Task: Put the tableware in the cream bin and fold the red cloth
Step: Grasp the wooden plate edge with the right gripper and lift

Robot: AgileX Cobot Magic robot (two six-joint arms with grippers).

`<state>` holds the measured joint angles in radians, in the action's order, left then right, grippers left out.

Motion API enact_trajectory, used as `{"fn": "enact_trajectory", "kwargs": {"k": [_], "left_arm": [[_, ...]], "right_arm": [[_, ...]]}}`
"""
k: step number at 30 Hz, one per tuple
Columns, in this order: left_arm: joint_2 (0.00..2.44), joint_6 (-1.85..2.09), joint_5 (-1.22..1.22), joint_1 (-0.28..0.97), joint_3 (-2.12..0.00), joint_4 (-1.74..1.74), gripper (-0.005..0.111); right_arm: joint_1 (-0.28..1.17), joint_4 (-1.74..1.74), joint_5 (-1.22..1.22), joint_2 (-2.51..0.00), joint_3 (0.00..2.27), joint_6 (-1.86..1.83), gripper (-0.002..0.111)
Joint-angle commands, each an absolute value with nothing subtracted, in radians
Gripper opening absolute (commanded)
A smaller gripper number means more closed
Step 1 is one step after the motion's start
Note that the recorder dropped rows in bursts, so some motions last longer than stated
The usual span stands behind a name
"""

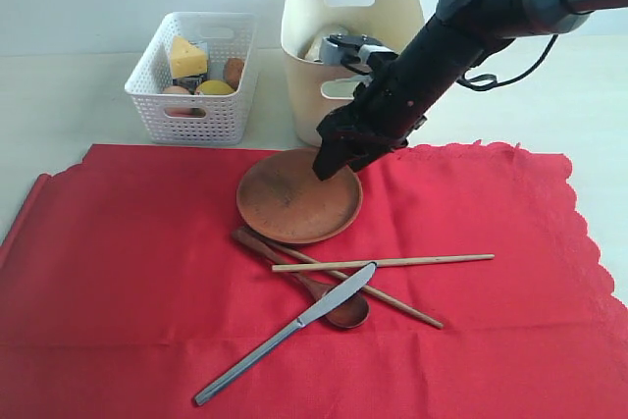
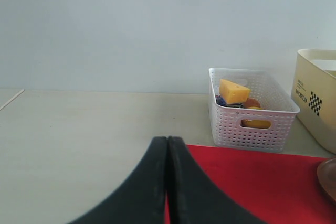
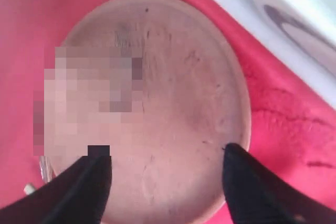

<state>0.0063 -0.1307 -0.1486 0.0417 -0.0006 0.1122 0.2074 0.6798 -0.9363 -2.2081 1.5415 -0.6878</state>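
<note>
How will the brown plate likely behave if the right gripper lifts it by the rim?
The brown plate looks rigid, so it probably won't flex, but held at one edge it may tilt. Its matte, worn surface suggests decent grip for the open right gripper. Flat on the red cloth, it could drag fabric if pushed.
</note>
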Motion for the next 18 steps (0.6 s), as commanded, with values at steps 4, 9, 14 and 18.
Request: {"fn": "enact_trajectory", "kwargs": {"k": [4, 9, 14, 18], "left_arm": [[0.000, -0.131, -0.144, 0.040, 0.000, 0.111, 0.001], [0.000, -0.133, -0.144, 0.040, 0.000, 0.111, 0.001], [0.000, -0.133, -0.144, 0.040, 0.000, 0.111, 0.001], [0.000, -0.131, -0.144, 0.040, 0.000, 0.111, 0.001]], "right_arm": [[0.204, 0.675, -0.886, -2.250, 1.539, -0.695, 0.058], [0.204, 0.672, -0.918, -2.250, 1.539, -0.699, 0.052], [0.204, 0.649, -0.933, -2.250, 1.510, -0.716, 0.052], [0.208, 0.623, -0.926, -2.250, 1.483, -0.744, 0.052]]}}
